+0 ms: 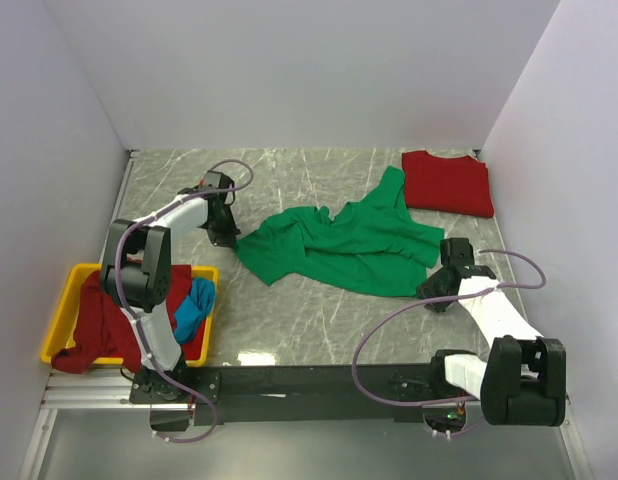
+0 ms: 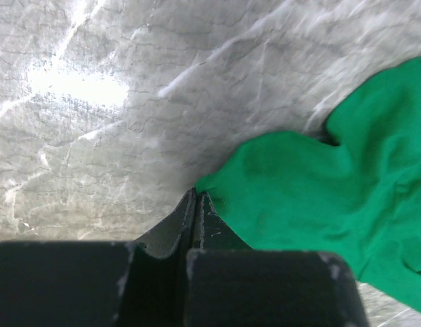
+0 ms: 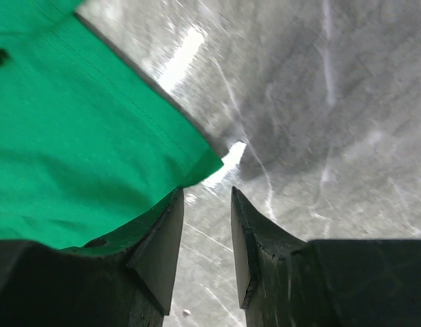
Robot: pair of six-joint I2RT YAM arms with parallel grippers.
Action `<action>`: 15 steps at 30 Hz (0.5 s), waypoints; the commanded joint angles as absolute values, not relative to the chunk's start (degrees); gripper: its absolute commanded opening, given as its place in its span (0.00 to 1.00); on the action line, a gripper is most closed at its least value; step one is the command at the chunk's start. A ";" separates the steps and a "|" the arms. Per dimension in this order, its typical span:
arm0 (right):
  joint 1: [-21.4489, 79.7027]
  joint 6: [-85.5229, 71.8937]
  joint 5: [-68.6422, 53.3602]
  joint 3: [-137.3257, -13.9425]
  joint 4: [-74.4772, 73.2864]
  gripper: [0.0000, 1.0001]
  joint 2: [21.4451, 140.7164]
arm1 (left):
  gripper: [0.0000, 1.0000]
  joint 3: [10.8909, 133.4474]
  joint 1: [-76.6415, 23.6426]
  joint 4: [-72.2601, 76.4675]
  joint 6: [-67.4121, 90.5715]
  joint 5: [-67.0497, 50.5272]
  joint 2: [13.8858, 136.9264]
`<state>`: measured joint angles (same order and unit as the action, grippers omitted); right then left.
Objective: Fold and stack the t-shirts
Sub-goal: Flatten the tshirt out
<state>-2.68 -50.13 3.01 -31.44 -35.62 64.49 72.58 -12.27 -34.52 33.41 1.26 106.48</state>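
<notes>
A bright green t-shirt (image 1: pixel 339 243) lies crumpled and spread on the middle of the marble table. My left gripper (image 1: pixel 225 237) is at its left corner. In the left wrist view the jaws (image 2: pixel 197 195) are pressed together, with the green t-shirt's (image 2: pixel 313 197) pointed corner pinched at their tips. My right gripper (image 1: pixel 437 288) is by the shirt's lower right corner. In the right wrist view it (image 3: pixel 206 194) is open and empty, and the green hem corner (image 3: pixel 95 143) lies just beyond its fingertips. A folded red t-shirt (image 1: pixel 447 183) lies flat at the back right.
A yellow plastic bin (image 1: pixel 64 312) stands at the near left beside the left arm. It holds a dark red shirt (image 1: pixel 97 325) and a blue shirt (image 1: pixel 194 308). White walls close in the table at the left, back and right.
</notes>
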 commanded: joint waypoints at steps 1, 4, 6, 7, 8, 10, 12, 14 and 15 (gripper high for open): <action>-2.99 -53.00 4.83 -31.90 -32.52 0.41 64.60 | 0.01 74.88 -11.78 -35.51 29.98 -0.61 106.70; -2.99 -54.14 5.80 -31.99 -33.39 0.41 63.20 | 0.01 74.79 -11.43 -35.51 29.10 -1.32 106.70; -2.99 -54.49 6.24 -32.17 -34.53 0.41 62.06 | 0.01 74.01 -11.25 -34.90 29.00 -1.58 106.44; -2.99 -54.49 7.02 -32.25 -34.89 0.41 61.01 | 0.01 73.74 -11.16 -34.72 29.35 -1.67 106.44; -2.90 -54.32 7.64 -32.34 -35.24 0.41 60.56 | 0.01 73.22 -11.08 -34.54 29.53 -1.84 106.26; -3.08 -53.62 8.87 -32.61 -35.86 0.41 59.86 | 0.01 72.25 -10.99 -34.02 30.23 -2.63 106.17; -3.25 -53.18 9.14 -32.78 -35.95 0.41 60.12 | 0.01 71.55 -10.99 -33.23 30.50 -3.42 105.82; -3.34 -53.35 8.53 -32.61 -35.42 0.41 60.55 | 0.01 70.93 -10.99 -33.13 30.24 -3.87 105.99; -3.43 -53.35 8.18 -32.43 -34.72 0.41 60.90 | 0.01 70.84 -10.99 -33.22 30.06 -3.69 106.00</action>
